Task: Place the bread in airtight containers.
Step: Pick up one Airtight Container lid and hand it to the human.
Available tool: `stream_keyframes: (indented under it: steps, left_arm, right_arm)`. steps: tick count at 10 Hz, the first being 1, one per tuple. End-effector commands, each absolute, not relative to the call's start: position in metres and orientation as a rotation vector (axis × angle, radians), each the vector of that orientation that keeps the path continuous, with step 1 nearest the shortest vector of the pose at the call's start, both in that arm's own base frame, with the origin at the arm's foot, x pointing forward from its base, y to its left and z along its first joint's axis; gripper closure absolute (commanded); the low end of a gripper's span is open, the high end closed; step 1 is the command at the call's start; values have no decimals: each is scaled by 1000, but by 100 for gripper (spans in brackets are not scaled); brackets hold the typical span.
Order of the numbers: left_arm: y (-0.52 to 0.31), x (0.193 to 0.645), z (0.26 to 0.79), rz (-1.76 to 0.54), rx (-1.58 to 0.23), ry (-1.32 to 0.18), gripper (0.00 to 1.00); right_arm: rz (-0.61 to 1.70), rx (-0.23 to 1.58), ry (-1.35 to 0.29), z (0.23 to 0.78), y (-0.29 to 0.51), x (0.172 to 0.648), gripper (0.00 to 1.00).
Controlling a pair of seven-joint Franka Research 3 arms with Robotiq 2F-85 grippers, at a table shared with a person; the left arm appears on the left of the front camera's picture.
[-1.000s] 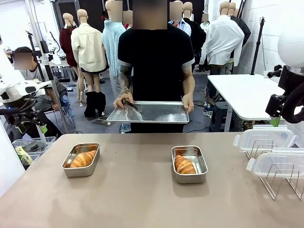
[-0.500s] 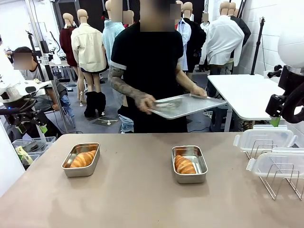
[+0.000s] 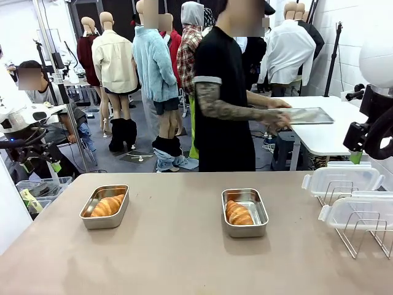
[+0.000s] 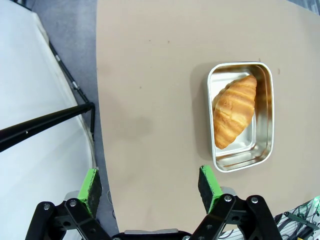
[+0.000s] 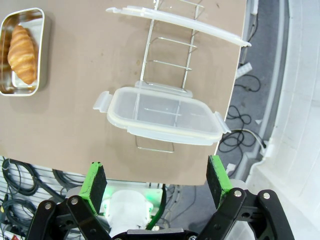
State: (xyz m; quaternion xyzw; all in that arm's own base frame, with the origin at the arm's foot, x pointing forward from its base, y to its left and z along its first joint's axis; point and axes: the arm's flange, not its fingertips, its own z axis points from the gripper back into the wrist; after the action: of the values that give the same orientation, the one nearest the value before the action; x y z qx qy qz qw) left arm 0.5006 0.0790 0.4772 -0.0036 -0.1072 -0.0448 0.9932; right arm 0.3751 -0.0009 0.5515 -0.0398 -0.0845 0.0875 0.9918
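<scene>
Left gripper [image 4: 150, 186], bottom of its wrist view, spread and empty. Lower left, a croissant [image 3: 107, 206] in an open tin [image 3: 101, 224]; centre, another croissant [image 3: 239, 213] in a second tin [image 3: 245, 232]. Right, lids [image 3: 341, 179] perch on a rack [image 5: 170, 64] under the spread, empty right gripper [image 5: 157, 179] — a lifted lid may snag the wires or slip.

A tan worktop [image 3: 184, 261] spreads across the foreground. Grey floor [image 3: 104, 161] runs beyond it toward twelve o'clock. At two o'clock stands a white table [image 3: 319, 140], backed by a white tiled wall [image 3: 347, 21] with a black stand [image 3: 334, 55] against it. Black cables [image 5: 243, 134] trail over the floor below the worktop's edge.
</scene>
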Motion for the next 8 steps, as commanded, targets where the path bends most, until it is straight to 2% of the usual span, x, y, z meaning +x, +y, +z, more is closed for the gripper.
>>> stream_keyframes:
  steps: [1,3,4,6,8]
  left_arm:
    - [79,500,478,-71,19,-225,0]
    - [79,500,478,-71,19,-225,0]
    - [79,500,478,-71,19,-225,0]
    - [79,500,478,-71,19,-225,0]
    - [79,500,478,-71,19,-225,0]
  right_arm:
    - [157,-74,-171,553,2,377,0]
    - [175,-80,-170,552,-1,375,0]
    - [274,-132,-154,551,4,371,0]
    - [718,-167,-50,548,5,359,0]
    - [1037,-206,86,544,-4,362,0]
